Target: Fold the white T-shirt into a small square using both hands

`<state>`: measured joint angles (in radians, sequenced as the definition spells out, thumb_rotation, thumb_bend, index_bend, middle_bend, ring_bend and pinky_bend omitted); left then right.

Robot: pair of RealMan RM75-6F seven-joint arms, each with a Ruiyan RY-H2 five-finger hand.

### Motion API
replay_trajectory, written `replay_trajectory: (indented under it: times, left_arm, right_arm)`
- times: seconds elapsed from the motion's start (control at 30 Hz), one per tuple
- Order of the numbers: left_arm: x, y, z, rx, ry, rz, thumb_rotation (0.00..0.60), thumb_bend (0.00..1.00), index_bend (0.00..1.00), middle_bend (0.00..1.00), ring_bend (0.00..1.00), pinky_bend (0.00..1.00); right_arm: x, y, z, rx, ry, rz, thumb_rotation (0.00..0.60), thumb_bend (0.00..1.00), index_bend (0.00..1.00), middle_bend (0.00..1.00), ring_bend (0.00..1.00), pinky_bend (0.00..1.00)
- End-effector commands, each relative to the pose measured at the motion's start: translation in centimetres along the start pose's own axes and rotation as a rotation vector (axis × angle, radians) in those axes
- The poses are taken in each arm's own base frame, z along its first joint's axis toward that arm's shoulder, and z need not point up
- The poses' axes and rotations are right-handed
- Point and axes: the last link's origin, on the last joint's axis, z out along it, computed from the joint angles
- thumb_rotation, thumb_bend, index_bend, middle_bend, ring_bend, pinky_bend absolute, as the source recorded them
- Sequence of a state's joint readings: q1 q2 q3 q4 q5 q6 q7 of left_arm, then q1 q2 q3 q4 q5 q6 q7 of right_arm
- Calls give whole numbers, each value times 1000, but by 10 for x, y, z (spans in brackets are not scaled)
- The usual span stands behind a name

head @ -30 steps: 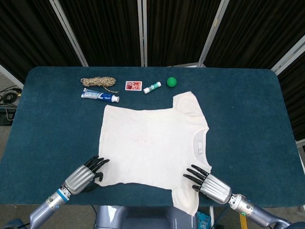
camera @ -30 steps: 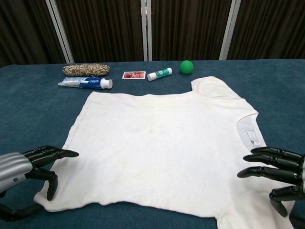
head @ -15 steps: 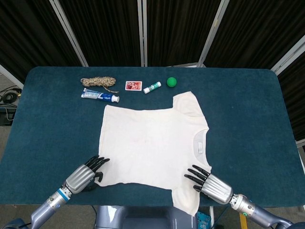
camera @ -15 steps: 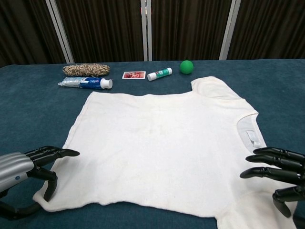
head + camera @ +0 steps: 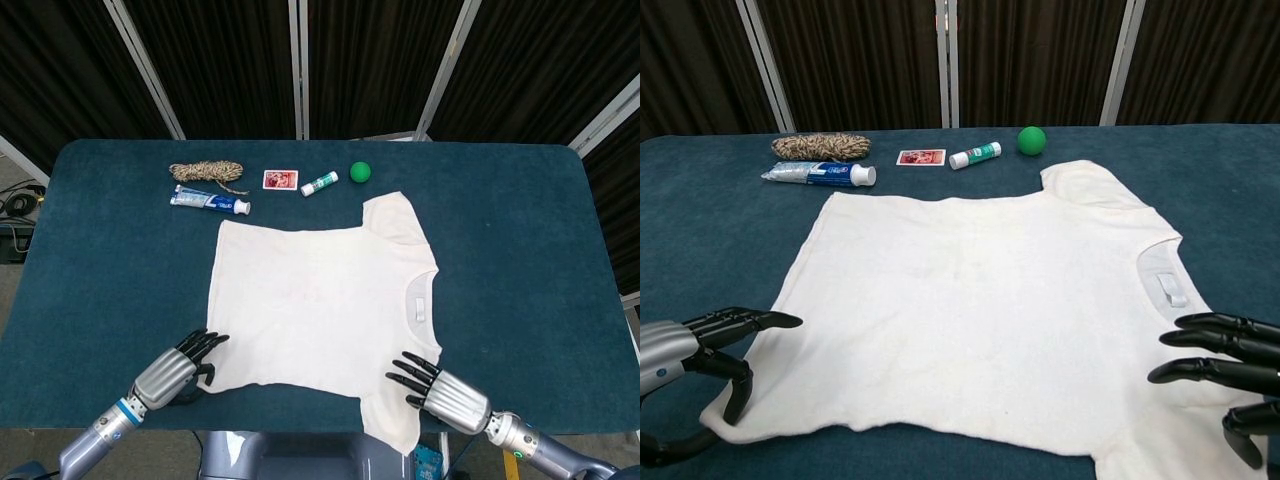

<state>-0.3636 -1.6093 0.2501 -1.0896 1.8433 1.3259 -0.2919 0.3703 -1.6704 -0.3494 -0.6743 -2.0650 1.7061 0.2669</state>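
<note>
Both hands are close to the table's near edge. Spread flat on the blue table (image 5: 520, 250), the white T-shirt (image 5: 320, 300) lies with its hem corner caught between the left hand's thumb and fingers (image 5: 740, 322). On the other side, the right hand (image 5: 440, 388) has its fingers (image 5: 1215, 345) splayed over the near sleeve. Bare cloth-free table lies outside both hands. Far ahead of the fingertips sit rope (image 5: 205, 173), toothpaste (image 5: 210, 201), card (image 5: 280, 180), glue stick (image 5: 320, 183) and green ball (image 5: 360, 172).
</note>
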Motion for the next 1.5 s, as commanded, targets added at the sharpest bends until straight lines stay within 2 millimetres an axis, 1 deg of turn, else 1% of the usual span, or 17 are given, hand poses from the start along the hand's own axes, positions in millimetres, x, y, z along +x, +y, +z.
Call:
replay_trajectory:
  times: [0.03, 0.23, 0.47, 0.63, 0.83, 1.07, 1.27, 1.4, 1.47, 1.5]
  left_arm:
    - [2, 2, -6, -10, -6, -20, 600, 574, 819, 0, 0, 0]
    - [14, 9, -23, -54, 1, -18, 600, 574, 829, 0, 0, 0]
    - [20, 18, -42, -90, -16, -14, 600, 575, 836, 0, 0, 0]
    - [22, 22, -51, -104, -31, -22, 600, 575, 841, 0, 0, 0]
    - [21, 27, -63, -115, -86, -100, 600, 575, 845, 0, 0, 0]
    - [19, 31, -70, -116, -157, -143, 600, 577, 847, 0, 0, 0]
    - [18, 35, -74, -124, -189, -144, 600, 576, 847, 0, 0, 0]
    - [18, 36, -73, -124, -186, -153, 600, 576, 847, 0, 0, 0]
    - [19, 35, -68, -120, -165, -157, 600, 577, 847, 0, 0, 0]
    - [22, 33, -63, -113, -141, -162, 600, 577, 847, 0, 0, 0]
  right_arm:
    - [2, -4, -2, 21, 1, 9, 600, 431, 725, 152, 0, 0]
    - [16, -13, -8, 85, 12, 25, 600, 431, 726, 157, 0, 0]
    - [31, -28, -12, 144, 5, 37, 600, 430, 728, 160, 0, 0]
    - [36, -36, -16, 163, -10, 44, 600, 430, 728, 161, 0, 0]
    - [38, -43, -25, 175, -39, 69, 600, 431, 729, 162, 0, 0]
    - [38, -47, -28, 191, -55, 78, 600, 431, 731, 162, 0, 0]
    - [41, -50, -31, 212, -69, 88, 600, 430, 736, 161, 0, 0]
    - [41, -48, -31, 205, -75, 83, 600, 431, 736, 161, 0, 0]
    - [41, -45, -30, 188, -73, 89, 600, 430, 736, 161, 0, 0]
    - [43, -40, -27, 163, -64, 91, 600, 430, 736, 161, 0, 0]
